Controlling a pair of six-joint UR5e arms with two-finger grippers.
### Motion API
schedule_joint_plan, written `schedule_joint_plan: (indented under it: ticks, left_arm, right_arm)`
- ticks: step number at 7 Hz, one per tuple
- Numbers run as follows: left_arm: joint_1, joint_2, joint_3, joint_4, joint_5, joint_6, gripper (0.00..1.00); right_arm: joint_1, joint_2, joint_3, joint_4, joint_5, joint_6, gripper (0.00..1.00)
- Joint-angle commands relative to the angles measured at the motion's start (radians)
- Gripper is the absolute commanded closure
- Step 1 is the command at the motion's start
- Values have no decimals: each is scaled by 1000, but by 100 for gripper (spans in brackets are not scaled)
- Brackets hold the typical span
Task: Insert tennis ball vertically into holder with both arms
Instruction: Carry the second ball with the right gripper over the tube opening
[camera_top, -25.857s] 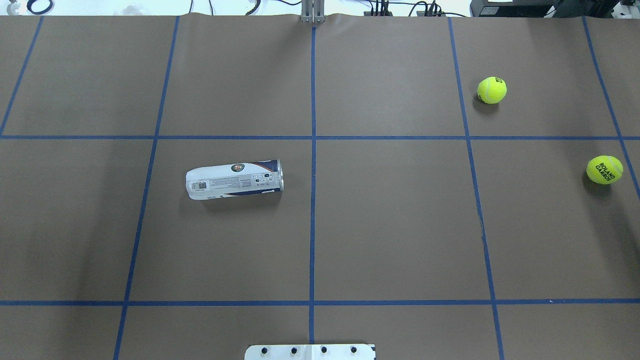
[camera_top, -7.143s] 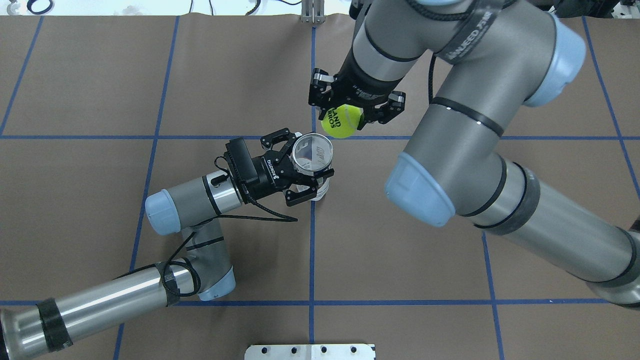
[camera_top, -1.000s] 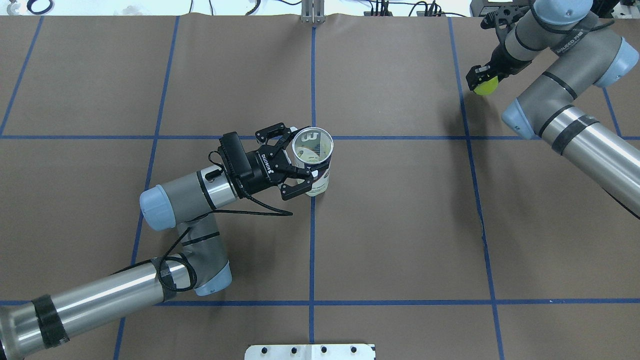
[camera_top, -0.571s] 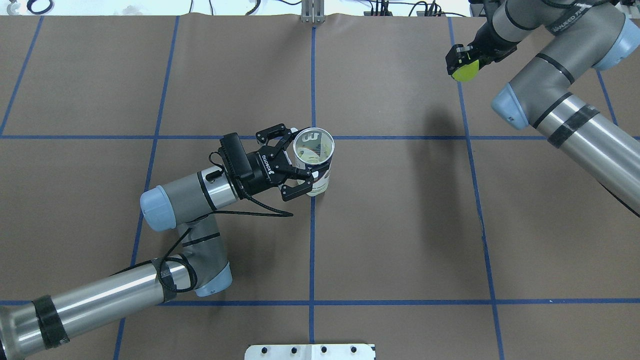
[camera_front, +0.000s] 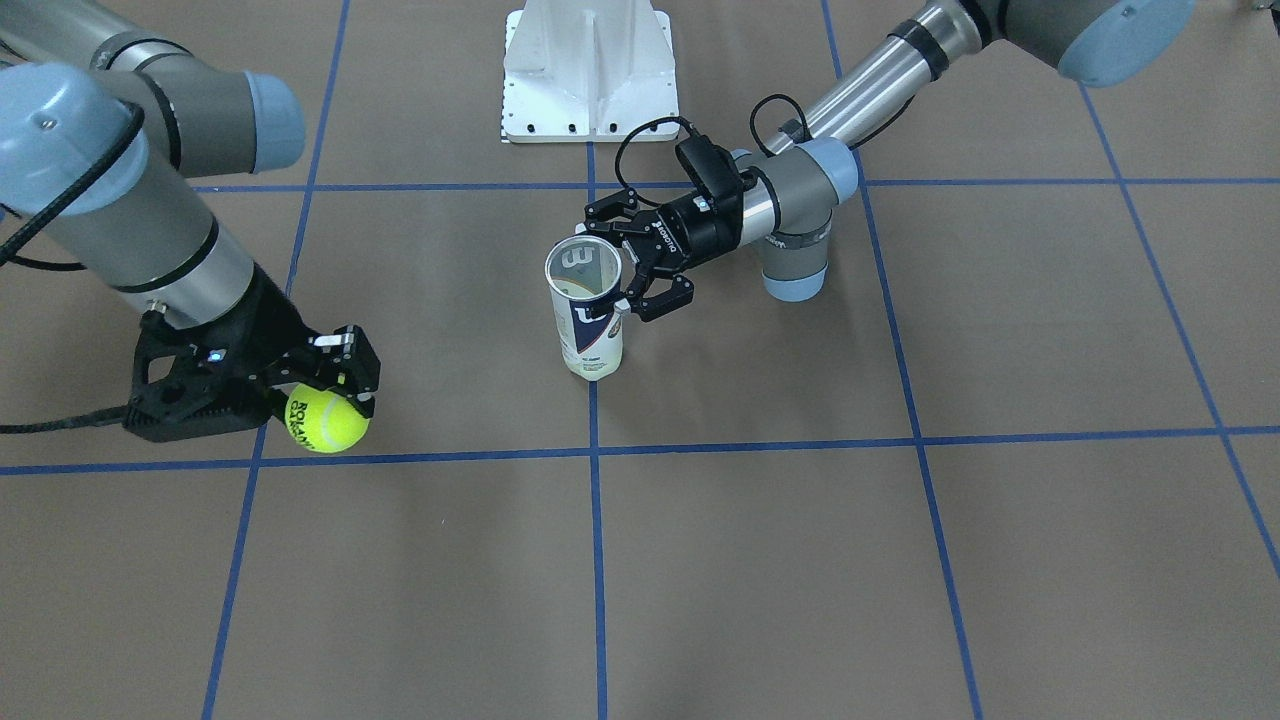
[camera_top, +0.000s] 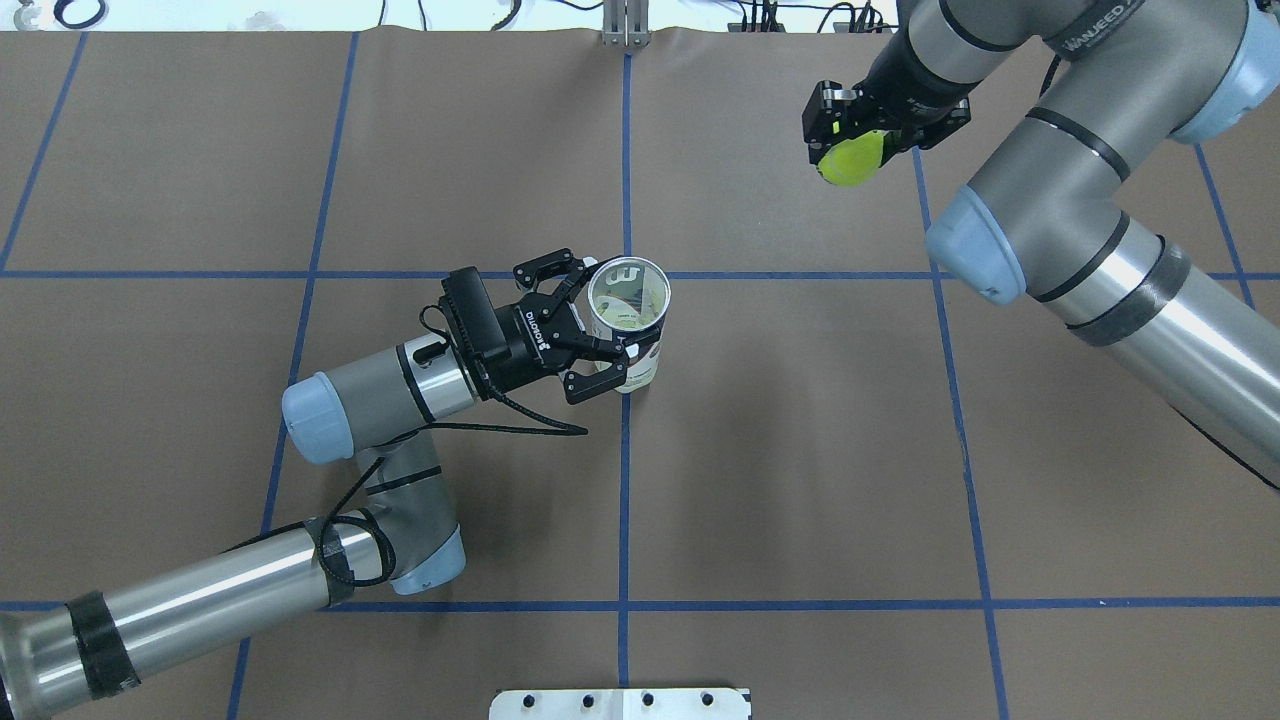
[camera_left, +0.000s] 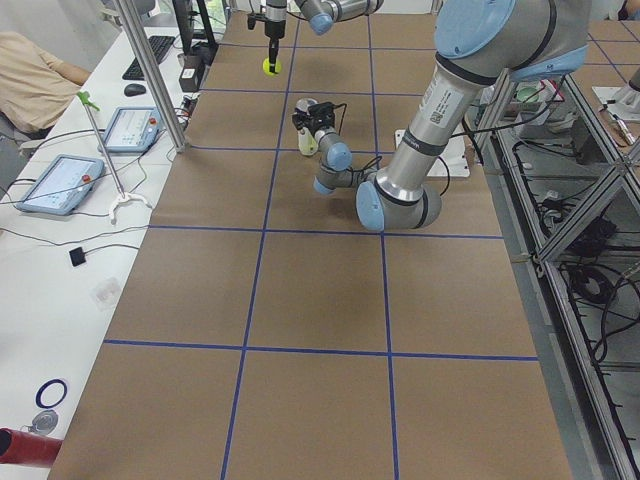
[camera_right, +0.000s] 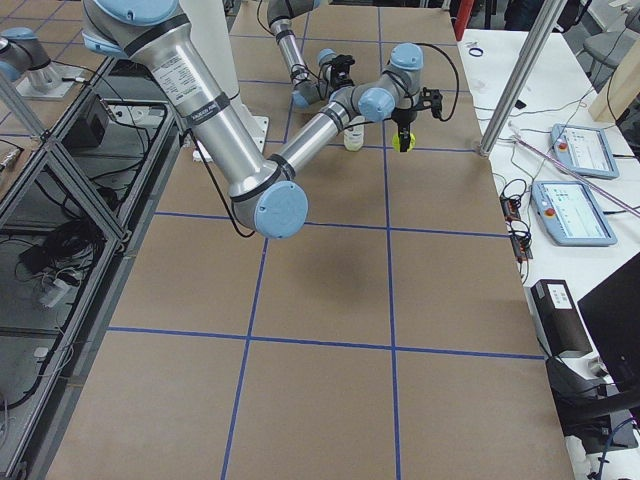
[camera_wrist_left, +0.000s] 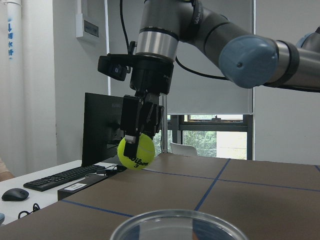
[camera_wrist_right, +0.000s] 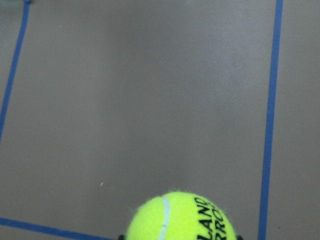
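Observation:
The holder is a clear tennis-ball can with a white and navy label. It stands upright near the table's middle, open end up, and also shows in the front view. My left gripper is shut on its side, as the front view also shows. The can's rim fills the bottom of the left wrist view. My right gripper is shut on a yellow tennis ball, held above the table at the far right, apart from the holder. The ball also shows in the front view and both wrist views.
The white pedestal base stands at the robot's side of the table. Blue tape lines divide the brown table cover. An operators' bench with tablets and a keyboard runs along the far side.
My right arm has moved left from the far right corner toward the middle, carrying the ball. My left arm and the holder have moved too, the holder from lying on its side at the left to standing upright near the middle.

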Motion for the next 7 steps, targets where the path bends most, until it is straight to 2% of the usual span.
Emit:
schedule_joint_plan:
  ticks: [1, 3, 7]
  left_arm:
    - [1, 0, 0, 1, 0, 0, 14]
    - [1, 0, 0, 1, 0, 0, 14]
    - [2, 0, 0, 1, 0, 0, 14]
  right_arm:
    - [-121, 115, 93, -145, -75, 187, 100]
    - [-198, 234, 119, -297, -124, 260, 100]
    - [-318, 262, 122, -347, -252, 321, 100]
